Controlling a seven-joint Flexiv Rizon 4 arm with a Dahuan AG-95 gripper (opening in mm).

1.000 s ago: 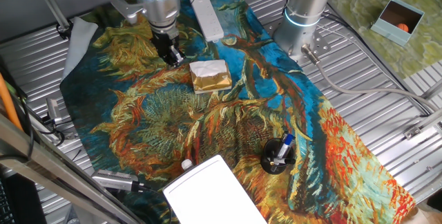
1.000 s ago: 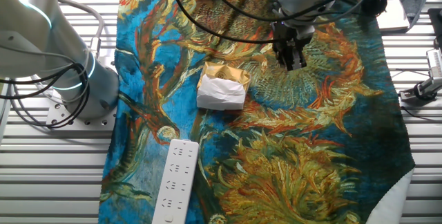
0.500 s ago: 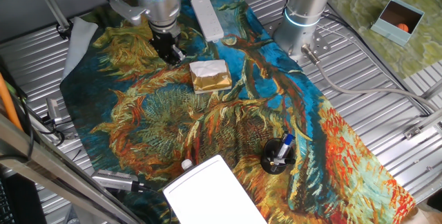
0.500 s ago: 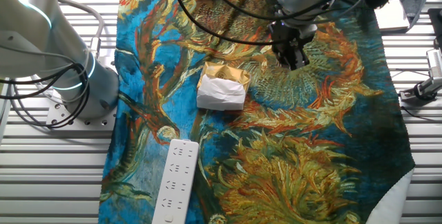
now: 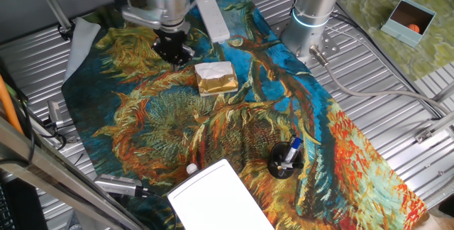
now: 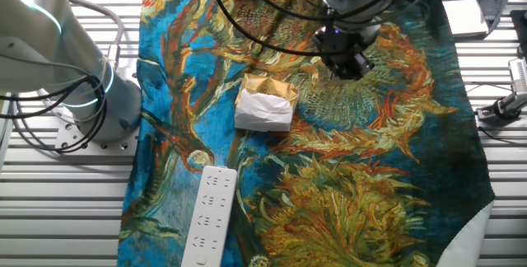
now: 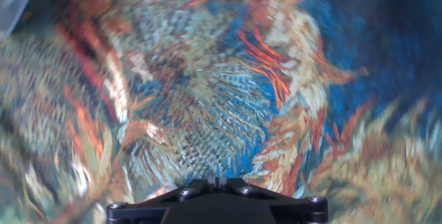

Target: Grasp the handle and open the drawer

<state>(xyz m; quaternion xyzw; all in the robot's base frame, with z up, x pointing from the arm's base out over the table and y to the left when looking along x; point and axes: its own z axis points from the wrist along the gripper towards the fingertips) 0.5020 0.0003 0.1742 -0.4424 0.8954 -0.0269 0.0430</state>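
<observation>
We see the gripper (image 5: 175, 54) above the cloth (image 5: 312, 127), beside the block (image 5: 215, 78). Its jaws are shut. The drawer (image 5: 220, 200) sits well apart.

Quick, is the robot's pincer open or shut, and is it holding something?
Pincer: shut, holding nothing, hanging above the colourful painted cloth.

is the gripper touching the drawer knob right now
Apart. One fixed view shows the gripper at the cloth's far end, while the handle on the drawer sits at the near edge.

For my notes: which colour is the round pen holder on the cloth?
Black. The pen holder shows best in one fixed view.
</observation>
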